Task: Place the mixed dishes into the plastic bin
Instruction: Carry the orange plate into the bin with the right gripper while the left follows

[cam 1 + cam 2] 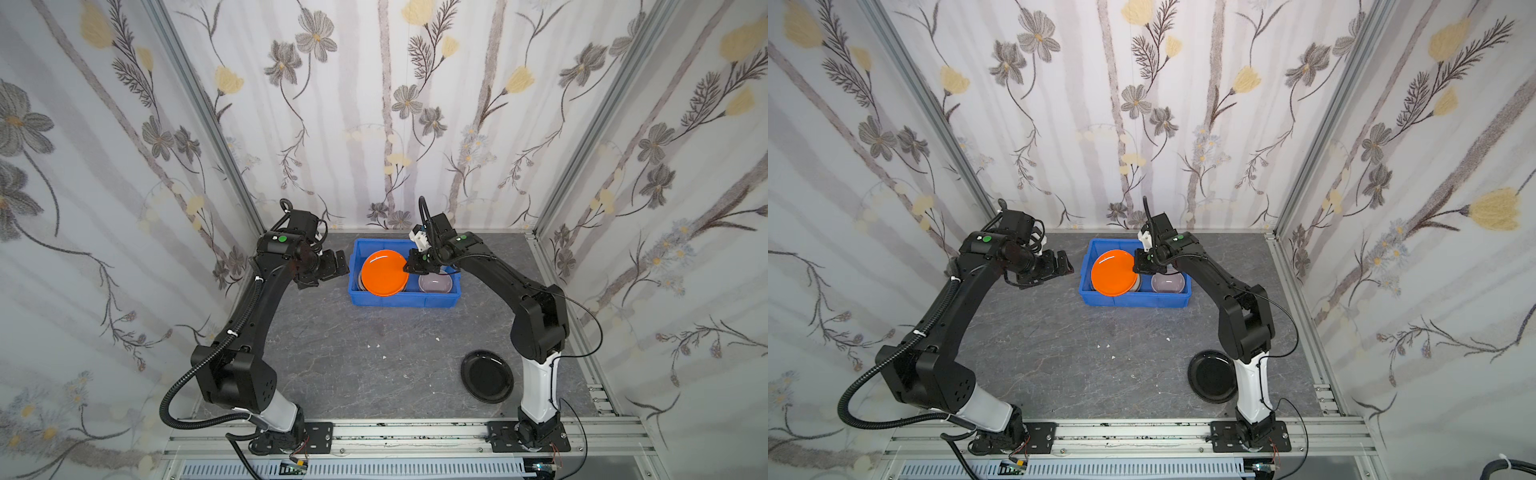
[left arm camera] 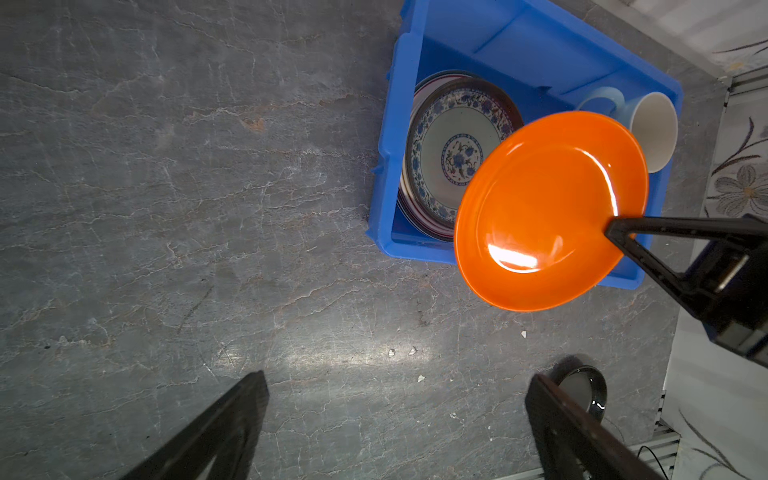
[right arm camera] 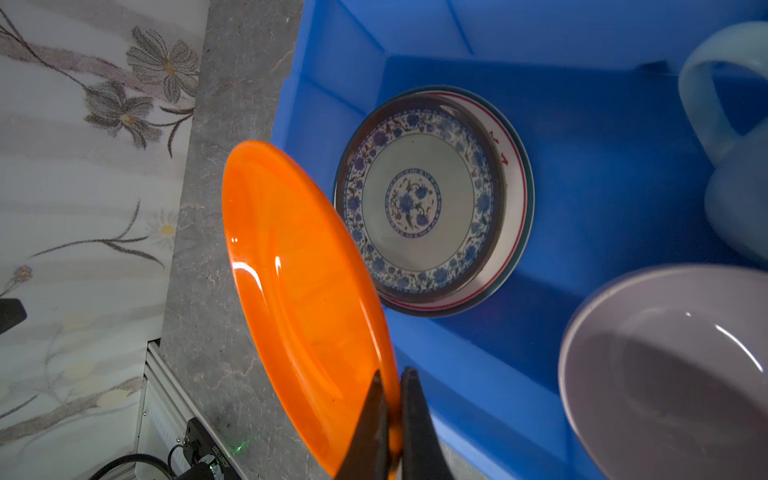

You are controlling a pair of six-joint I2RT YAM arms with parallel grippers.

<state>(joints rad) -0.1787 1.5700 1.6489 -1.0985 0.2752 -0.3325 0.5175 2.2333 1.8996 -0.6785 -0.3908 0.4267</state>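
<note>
On the gray surface [image 1: 353, 361], a blue bin [image 1: 399, 300] is sitting beneath an orange plate [image 1: 383, 272] that right jaws are clamping; a patterned plate [image 3: 419, 208], bowl [image 3: 665, 374] and mug [image 2: 654, 124] are lying inside; left jaws are gaping empty.

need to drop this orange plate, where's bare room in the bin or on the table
In the bin, a bare strip of floor runs between the plate stack and the mug and bowl; both ends are crowded. The table is bare between the bin's front wall and the black plate.
</note>
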